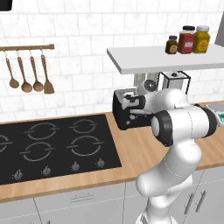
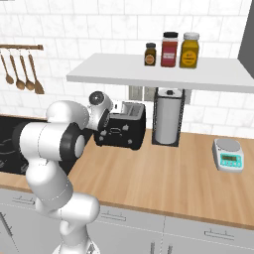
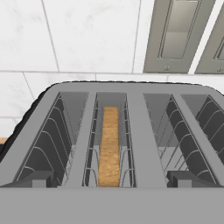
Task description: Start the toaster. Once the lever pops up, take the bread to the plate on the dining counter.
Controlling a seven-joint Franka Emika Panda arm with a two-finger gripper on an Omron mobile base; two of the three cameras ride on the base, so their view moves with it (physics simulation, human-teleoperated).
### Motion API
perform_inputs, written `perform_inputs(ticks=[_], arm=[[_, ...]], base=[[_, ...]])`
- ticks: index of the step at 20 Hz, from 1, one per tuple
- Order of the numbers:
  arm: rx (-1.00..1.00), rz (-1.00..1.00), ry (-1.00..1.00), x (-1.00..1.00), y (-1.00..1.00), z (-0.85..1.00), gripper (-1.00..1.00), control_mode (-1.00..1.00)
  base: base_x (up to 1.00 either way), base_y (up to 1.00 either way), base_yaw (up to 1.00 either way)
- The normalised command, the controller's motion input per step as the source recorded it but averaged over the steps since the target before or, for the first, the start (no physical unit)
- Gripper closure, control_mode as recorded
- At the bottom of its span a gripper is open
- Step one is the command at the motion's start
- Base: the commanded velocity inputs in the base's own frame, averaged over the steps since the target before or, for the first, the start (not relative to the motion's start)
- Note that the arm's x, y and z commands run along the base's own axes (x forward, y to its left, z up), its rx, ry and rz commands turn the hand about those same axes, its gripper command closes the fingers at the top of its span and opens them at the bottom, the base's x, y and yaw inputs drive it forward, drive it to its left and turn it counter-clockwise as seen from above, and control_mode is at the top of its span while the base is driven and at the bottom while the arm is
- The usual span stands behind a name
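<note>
The black toaster (image 1: 127, 114) (image 2: 124, 128) stands at the back of the wood worktop against the tiled wall. Looking down through the hand view, I see its silvery slotted top (image 3: 135, 131), with the bread (image 3: 109, 146) sitting edge-up, deep in the second slot from the left. My gripper (image 3: 111, 181) hovers close above the toaster's near end, open, with a fingertip (image 3: 37, 179) low on each side and nothing between them. The arm's hand (image 2: 105, 110) reaches in from the toaster's left. The plate and the dining counter are out of view.
A black cooktop (image 1: 52, 146) lies left of the toaster. A paper-towel holder (image 2: 167, 121) stands to its right, and a small scale (image 2: 228, 155) farther right. A white shelf (image 2: 158, 73) with three jars hangs overhead. Wooden utensils (image 1: 28, 72) hang on the wall.
</note>
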Motion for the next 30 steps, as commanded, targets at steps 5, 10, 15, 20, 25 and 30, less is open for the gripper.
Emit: perform_inputs(ticks=[5, 10, 15, 20, 25, 30], arm=[[0.0, 0.0, 0.0, 0.0, 0.0, 0.0, -1.0, -1.0], [0.0, 0.0, 0.0, 0.0, 0.0, 0.0, -1.0, -1.0], [0.0, 0.0, 0.0, 0.0, 0.0, 0.0, -1.0, -1.0], [0.0, 0.0, 0.0, 0.0, 0.0, 0.0, -1.0, -1.0], [0.0, 0.0, 0.0, 0.0, 0.0, 0.0, -1.0, -1.0], [0.0, 0.0, 0.0, 0.0, 0.0, 0.0, -1.0, -1.0]], base=[[0.0, 0.0, 0.0], [0.0, 0.0, 0.0], [0.0, 0.0, 0.0], [0.0, 0.0, 0.0], [0.0, 0.0, 0.0], [0.0, 0.0, 0.0]])
